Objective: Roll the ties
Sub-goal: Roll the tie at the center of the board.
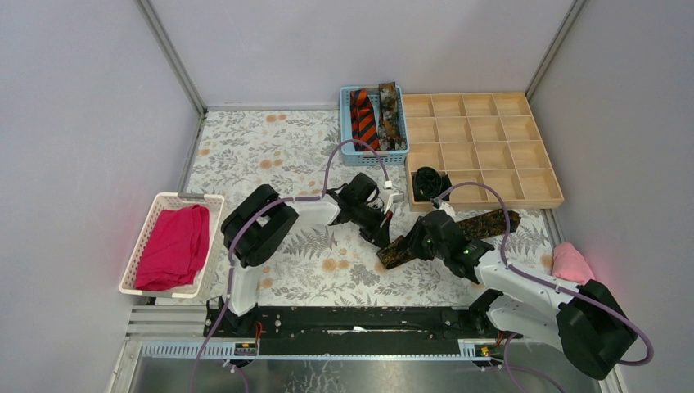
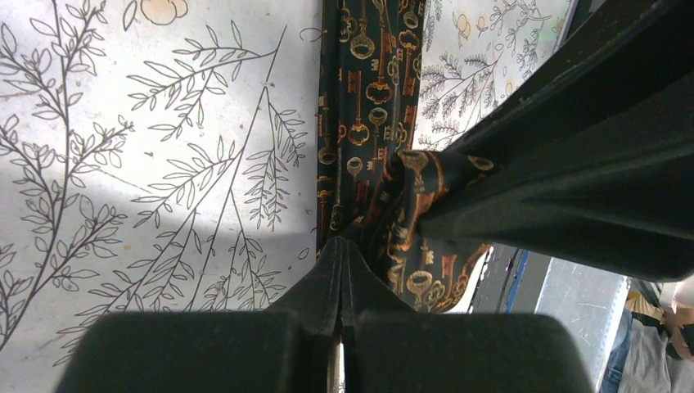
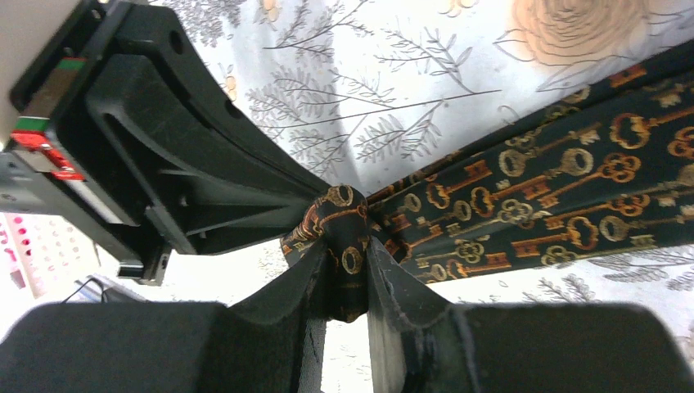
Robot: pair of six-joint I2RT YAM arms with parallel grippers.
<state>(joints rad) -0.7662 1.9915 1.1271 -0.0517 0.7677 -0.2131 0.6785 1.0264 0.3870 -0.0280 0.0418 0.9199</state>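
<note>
A dark brown tie with a gold key pattern lies as a long diagonal strip on the floral table cover. In the left wrist view the tie runs away from me, and in the right wrist view it stretches off to the right. My right gripper is shut on a bunched fold at the tie's near end. My left gripper is shut, its tips pinching the same end's edge, right against the right gripper. A black coil sits in a tray compartment.
A blue basket at the back holds an orange-and-black striped tie and a brown one. A wooden compartment tray stands at back right. A white basket with magenta cloth is left. A pink cloth lies right.
</note>
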